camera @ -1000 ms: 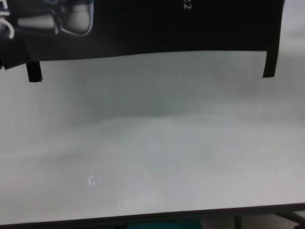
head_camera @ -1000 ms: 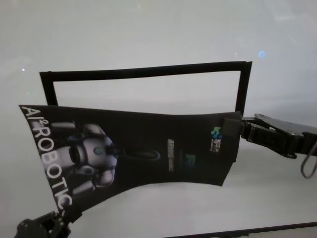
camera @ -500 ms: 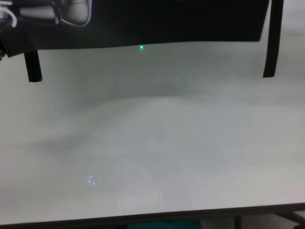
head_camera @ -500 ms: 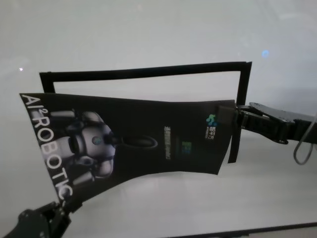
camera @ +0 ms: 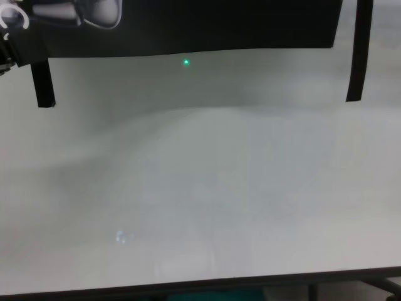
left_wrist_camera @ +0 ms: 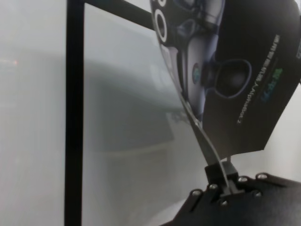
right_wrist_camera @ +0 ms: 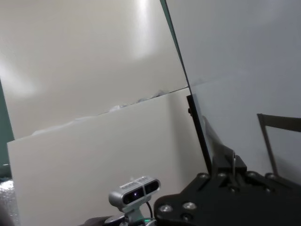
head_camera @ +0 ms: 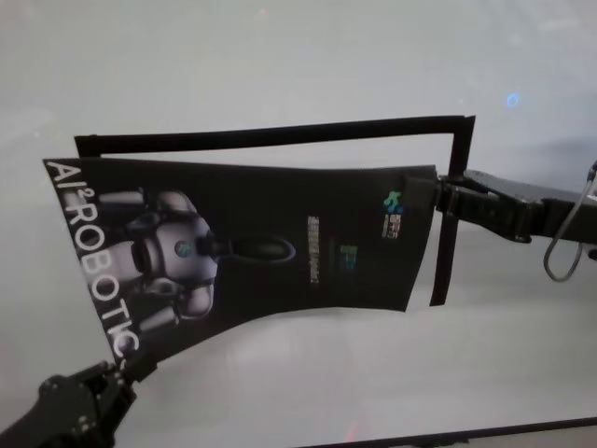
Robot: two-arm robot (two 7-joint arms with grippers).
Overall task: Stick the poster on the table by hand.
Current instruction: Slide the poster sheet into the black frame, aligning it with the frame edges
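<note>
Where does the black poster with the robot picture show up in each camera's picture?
Head view: poster mid-frame, held between both arms.
Left wrist view: upper right, seen at an angle.
Right wrist view: a thin dark edge.
Chest view: along the top.
Shared landmark: the black tape frame.

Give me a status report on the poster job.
Left gripper pinching near corner of large black robot-print poster; right gripper pinching far end. Poster held above white table, over black tape frame. Nothing in the way.

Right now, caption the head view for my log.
Both grippers, left gripper and right gripper, hold the poster above the table.
</note>
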